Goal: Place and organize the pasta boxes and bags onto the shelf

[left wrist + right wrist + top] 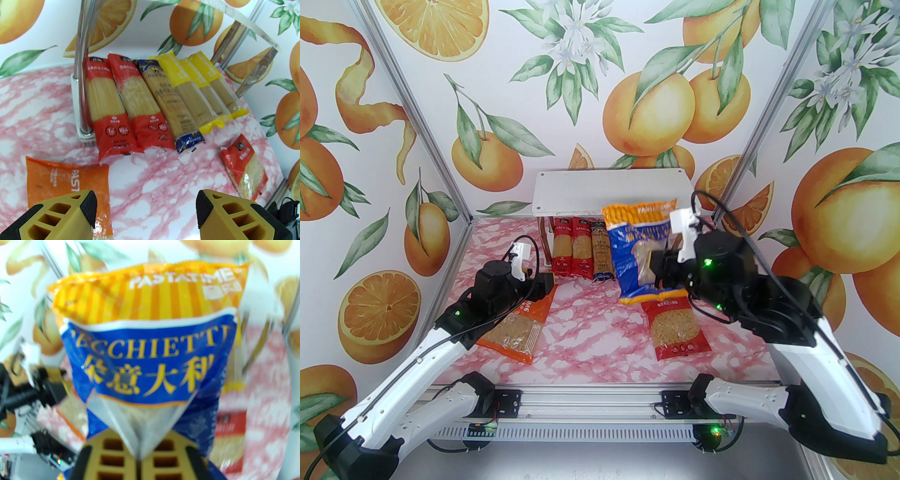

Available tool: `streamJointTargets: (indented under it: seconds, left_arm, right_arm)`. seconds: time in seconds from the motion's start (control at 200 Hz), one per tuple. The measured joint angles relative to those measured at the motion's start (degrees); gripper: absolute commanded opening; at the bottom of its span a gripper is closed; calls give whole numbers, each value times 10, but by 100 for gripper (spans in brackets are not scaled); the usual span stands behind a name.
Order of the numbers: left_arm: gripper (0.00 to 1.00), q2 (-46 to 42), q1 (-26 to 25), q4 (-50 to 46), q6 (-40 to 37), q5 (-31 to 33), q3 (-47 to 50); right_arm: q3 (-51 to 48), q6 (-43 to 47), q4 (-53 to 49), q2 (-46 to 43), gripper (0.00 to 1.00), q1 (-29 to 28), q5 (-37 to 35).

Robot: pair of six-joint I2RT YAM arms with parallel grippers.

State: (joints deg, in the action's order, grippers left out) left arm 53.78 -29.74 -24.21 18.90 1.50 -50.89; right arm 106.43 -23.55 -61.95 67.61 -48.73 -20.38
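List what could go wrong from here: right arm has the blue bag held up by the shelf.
1. The right gripper is shut on just a pinch of clear window film on the blue bag; the full bag could slip or tear.
2. The bag's top is close to the front edge of the shelf top; it may catch going in.
3. The spaghetti packs stick out past the shelf's lower front; a low swing could drag them.

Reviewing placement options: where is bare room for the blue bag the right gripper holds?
Bare: the shelf's white top board; also pink marble tabletop between the flat orange windowed bag and the red windowed bag. Crowded: six long spaghetti packs side by side under that board.
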Motion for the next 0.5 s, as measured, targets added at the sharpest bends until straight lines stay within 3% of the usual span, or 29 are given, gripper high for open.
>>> streamJointTargets:
  seconds: [0.5]
  left_arm:
    - [74, 4, 4, -18, -13, 0, -22]
  right_arm:
    - [236, 87, 121, 268, 0, 120, -18]
